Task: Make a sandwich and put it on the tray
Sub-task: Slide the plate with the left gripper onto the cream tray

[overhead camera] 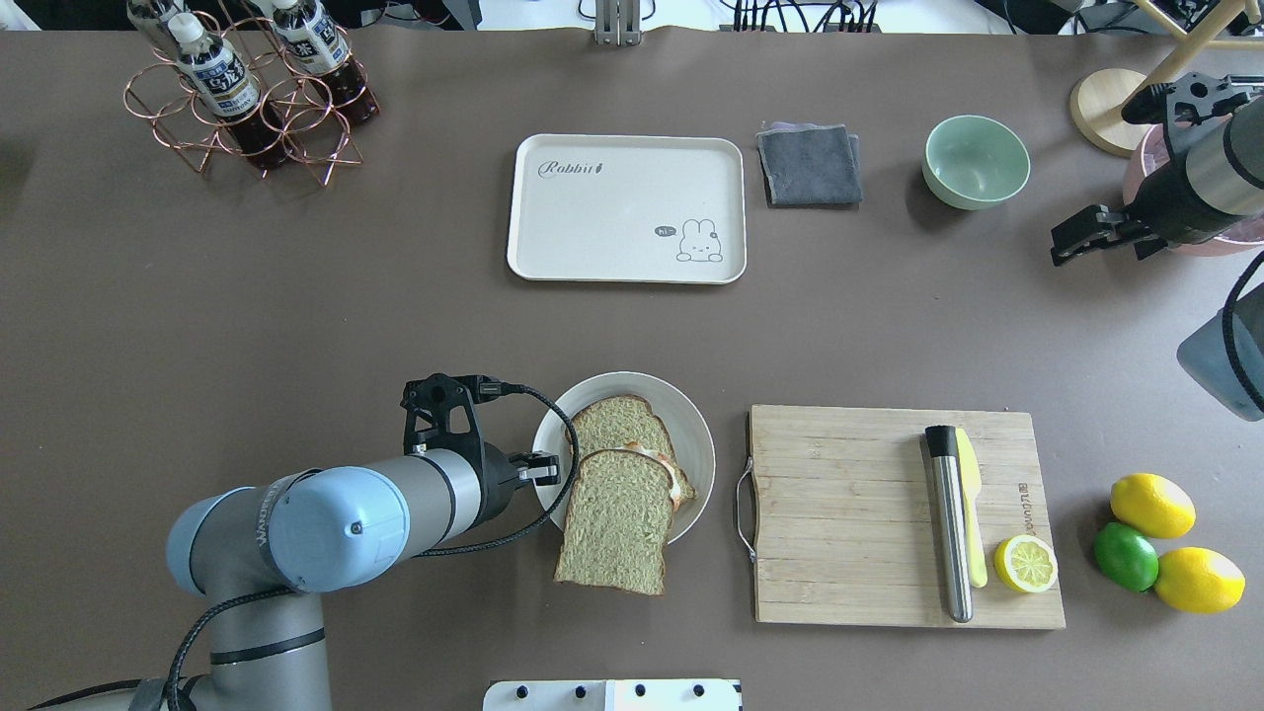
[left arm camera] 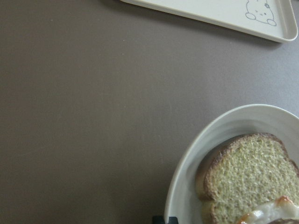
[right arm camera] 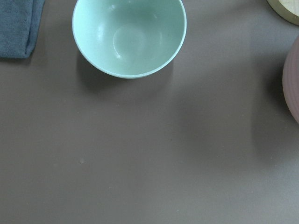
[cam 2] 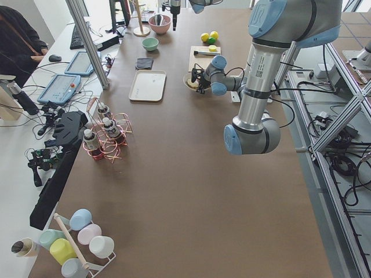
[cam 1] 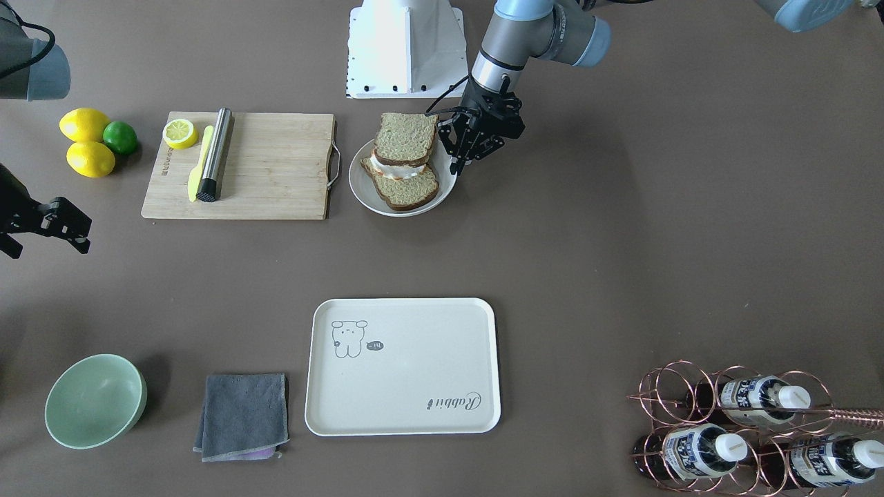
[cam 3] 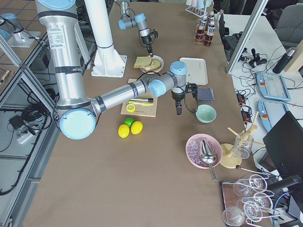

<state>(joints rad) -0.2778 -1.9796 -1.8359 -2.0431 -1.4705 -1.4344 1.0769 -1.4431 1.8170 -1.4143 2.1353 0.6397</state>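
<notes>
The sandwich (cam 1: 404, 162) lies on a round white plate (cam 1: 359, 186). Its top bread slice (overhead camera: 617, 528) is tilted and overhangs the plate's rim on the robot's side, and white egg shows between the slices. My left gripper (cam 1: 457, 166) is at the plate's rim beside the sandwich, fingers together and pinching the rim. The left wrist view shows the lower slice (left arm camera: 247, 172) and the plate (left arm camera: 187, 186). The cream tray (cam 1: 414, 386) lies bare across the table, apart from the plate. My right gripper (cam 1: 41, 241) hangs open and empty near the green bowl (right arm camera: 128, 35).
A wooden cutting board (cam 1: 276, 172) beside the plate holds a steel cylinder (cam 1: 215, 152), a yellow knife and a lemon half. Two lemons and a lime (cam 1: 120, 137) lie beyond it. A grey cloth (cam 1: 243, 414), a copper bottle rack (cam 1: 753, 428) and a pink bowl (cam 3: 202, 150) are also here.
</notes>
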